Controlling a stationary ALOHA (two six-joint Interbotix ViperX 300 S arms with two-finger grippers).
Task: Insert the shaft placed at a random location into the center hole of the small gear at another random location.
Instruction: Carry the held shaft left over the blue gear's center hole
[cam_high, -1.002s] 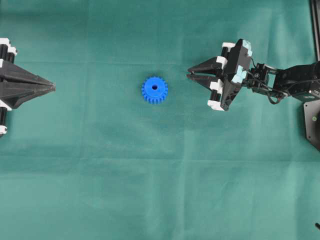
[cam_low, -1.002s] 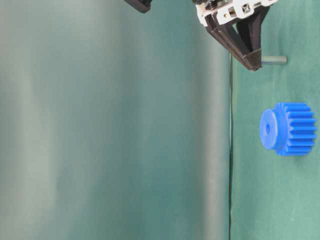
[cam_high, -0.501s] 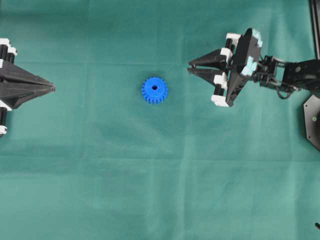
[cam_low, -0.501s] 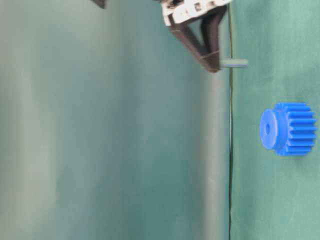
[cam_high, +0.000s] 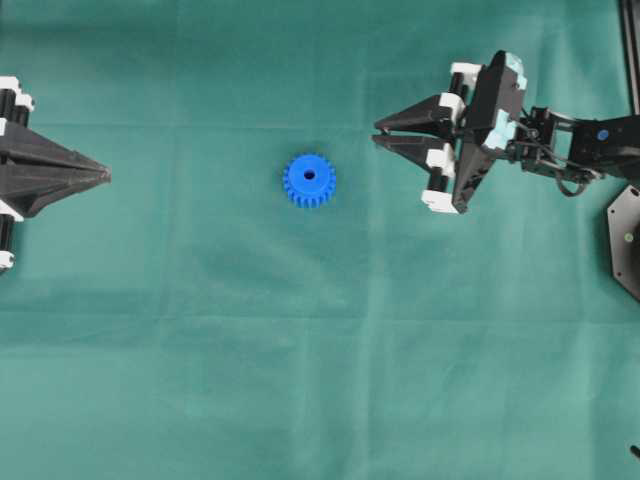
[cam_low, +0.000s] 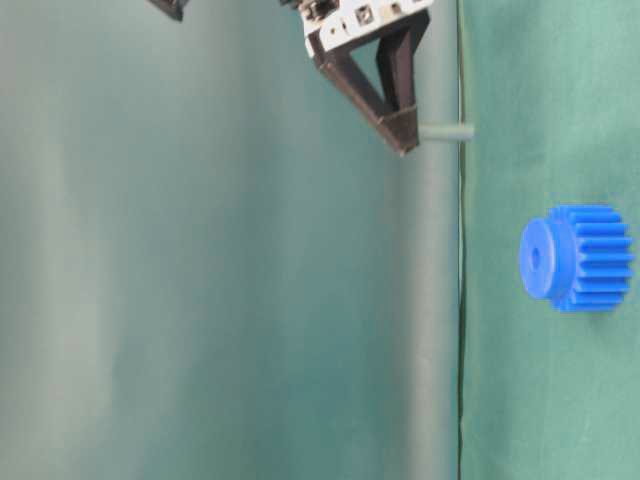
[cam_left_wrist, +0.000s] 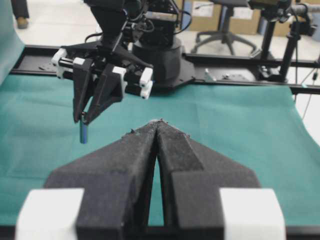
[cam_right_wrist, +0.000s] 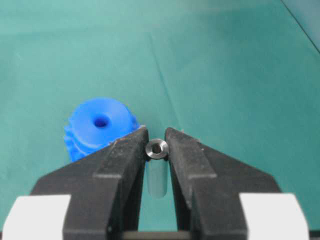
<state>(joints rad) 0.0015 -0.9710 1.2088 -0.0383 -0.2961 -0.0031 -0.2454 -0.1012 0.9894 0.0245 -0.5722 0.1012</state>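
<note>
Between the right fingers (cam_right_wrist: 157, 145) sits the shaft (cam_right_wrist: 157, 149) — clamped near its top, stiff, light, slippery; left fingers (cam_left_wrist: 159, 131) pressed together.

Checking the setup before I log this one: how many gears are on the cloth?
1. The blue gear lies flat near the middle of the green cloth, between the two arms, hole up. No other shows in any view.

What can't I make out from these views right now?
- Shaft: hidden in the overhead view under the right gripper fingertips.
- Small gear: hidden behind the left fingers in the left wrist view; its near edge is covered by a finger in the right wrist view.
- Right gripper: body cut off by the top edge in the table-level view.
</note>
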